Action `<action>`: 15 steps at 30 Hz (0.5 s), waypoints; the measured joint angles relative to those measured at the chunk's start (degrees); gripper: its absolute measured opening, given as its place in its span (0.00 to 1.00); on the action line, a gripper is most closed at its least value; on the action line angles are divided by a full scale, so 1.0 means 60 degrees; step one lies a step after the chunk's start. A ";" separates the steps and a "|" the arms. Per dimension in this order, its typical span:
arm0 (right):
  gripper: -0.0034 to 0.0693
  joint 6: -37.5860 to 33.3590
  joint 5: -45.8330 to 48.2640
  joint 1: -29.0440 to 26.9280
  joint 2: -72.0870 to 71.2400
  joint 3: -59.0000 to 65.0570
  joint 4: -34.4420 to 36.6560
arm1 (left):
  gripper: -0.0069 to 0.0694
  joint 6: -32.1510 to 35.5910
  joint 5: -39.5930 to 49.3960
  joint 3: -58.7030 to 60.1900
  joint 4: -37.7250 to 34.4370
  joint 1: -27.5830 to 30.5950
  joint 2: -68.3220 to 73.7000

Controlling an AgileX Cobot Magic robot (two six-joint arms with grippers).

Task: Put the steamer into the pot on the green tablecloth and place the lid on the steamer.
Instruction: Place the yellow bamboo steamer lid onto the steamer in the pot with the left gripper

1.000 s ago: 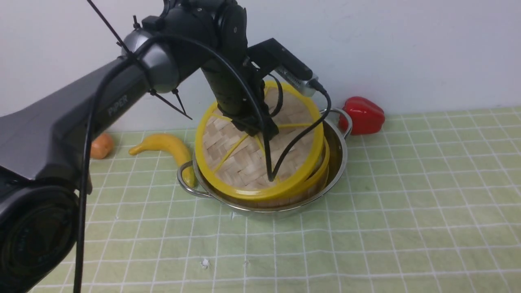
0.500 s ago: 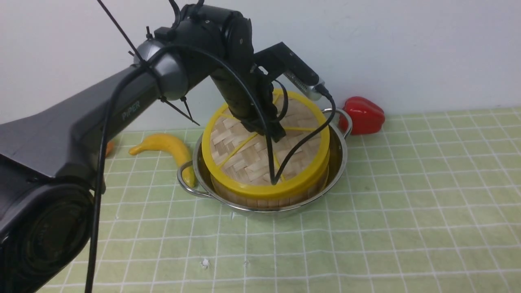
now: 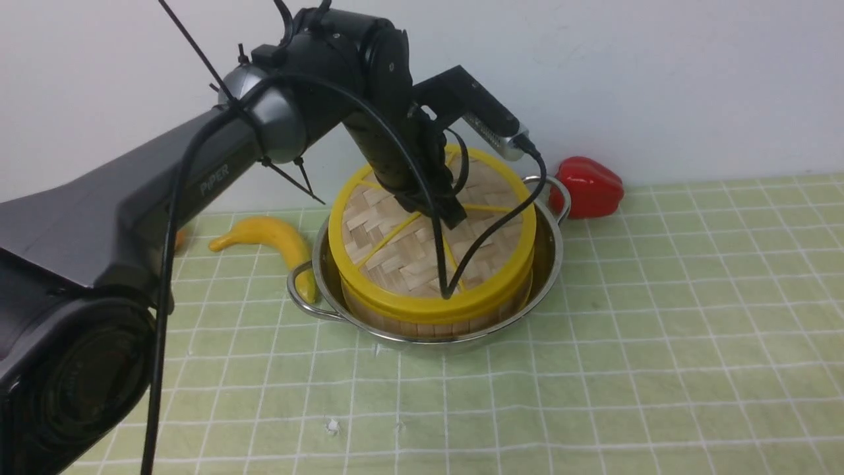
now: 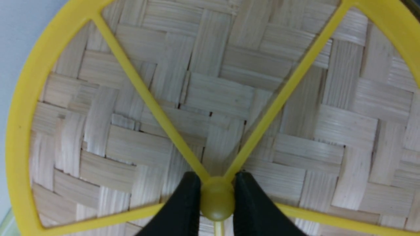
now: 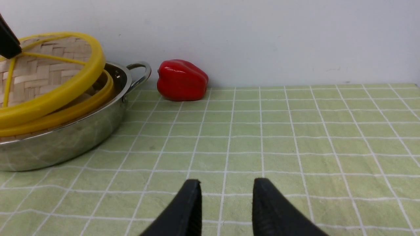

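Note:
The steamer sits inside the pot on the green tablecloth; only its slatted wall and yellow rim show. The lid lies on top of it, slightly tilted, with its right edge raised off the steamer's rim in the right wrist view. My left gripper is shut on the lid's yellow centre knob, one black finger on each side. My right gripper is open and empty, low over the cloth to the right of the pot, and is out of the front view.
A red bell pepper lies by the wall just right of the pot's far handle. A yellow banana lies against the pot's left handle. An orange is mostly hidden behind my left arm. A white wall stands close behind.
My left gripper has carried the lid right and down. The lid went from slightly offset to more squarely over the steamer, still tilted.

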 joint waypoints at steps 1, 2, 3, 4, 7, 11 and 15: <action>0.38 0.0000 0.0000 0.0000 0.0000 0.0000 0.0000 | 0.25 -0.0007 -0.0022 0.0000 0.0033 0.0000 0.0129; 0.38 0.0000 0.0000 0.0000 0.0000 0.0000 0.0000 | 0.25 -0.0007 -0.0035 0.0000 0.0043 0.0000 0.0175; 0.38 0.0000 0.0000 0.0000 0.0000 0.0000 0.0000 | 0.25 -0.0007 -0.0120 0.0000 0.0043 0.0000 0.0238; 0.38 0.0000 0.0000 0.0000 0.0000 0.0000 0.0000 | 0.25 -0.0007 -0.0195 0.0000 0.0043 0.0000 0.0272; 0.38 0.0000 0.0000 0.0000 0.0000 0.0000 0.0000 | 0.25 -0.0096 -0.0296 0.0000 0.0035 0.0000 0.0312; 0.38 0.0000 0.0000 0.0000 0.0000 0.0000 0.0000 | 0.25 -0.0316 -0.0492 0.0000 0.0035 0.0000 0.0312; 0.38 0.0000 0.0000 0.0000 0.0000 0.0000 0.0000 | 0.25 -0.0422 -0.0417 0.0000 0.0035 0.0000 0.0312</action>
